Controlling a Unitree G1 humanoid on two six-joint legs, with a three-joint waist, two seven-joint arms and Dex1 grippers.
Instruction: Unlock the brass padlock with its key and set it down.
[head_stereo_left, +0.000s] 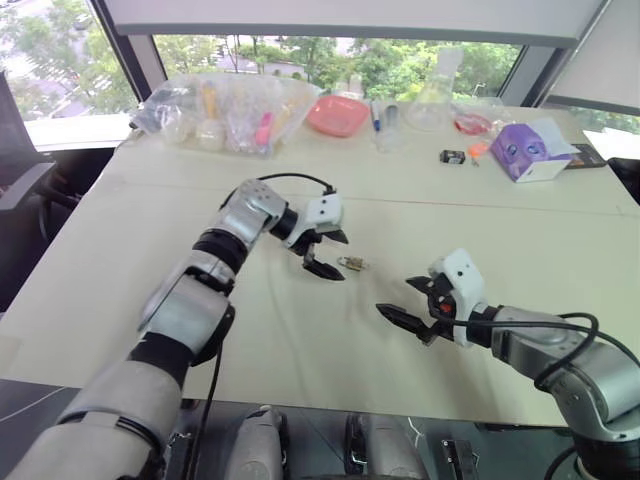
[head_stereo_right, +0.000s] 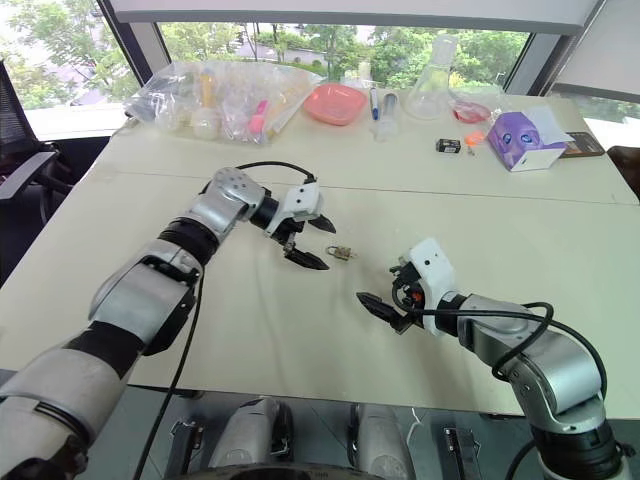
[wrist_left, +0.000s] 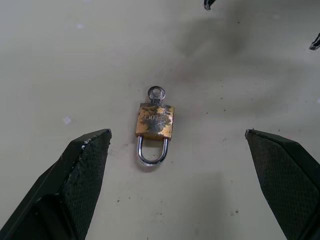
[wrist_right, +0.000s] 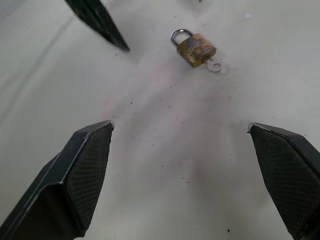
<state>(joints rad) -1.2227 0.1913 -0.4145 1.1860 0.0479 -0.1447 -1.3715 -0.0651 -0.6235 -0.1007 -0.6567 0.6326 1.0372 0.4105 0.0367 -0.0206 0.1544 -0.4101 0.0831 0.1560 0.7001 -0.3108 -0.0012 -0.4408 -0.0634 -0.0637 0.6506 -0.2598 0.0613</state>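
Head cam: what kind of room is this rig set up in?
Probably an office or lab room set up for tabletop testing. A wide pale table stands against large windows looking onto trees, its far edge lined with lab-type props: a glass flask, a pink dish and bagged items.

Head stereo pair looks forward-down over worktop (head_stereo_left: 300, 350) from above; both wrist cameras sit close, sharing the brass padlock (wrist_left: 154, 121), mid-frame in the left view and near the top edge in the right.

A lab — glass flask (head_stereo_left: 436, 100) and bagged supplies (head_stereo_left: 225, 110) on the table (head_stereo_left: 120, 250).
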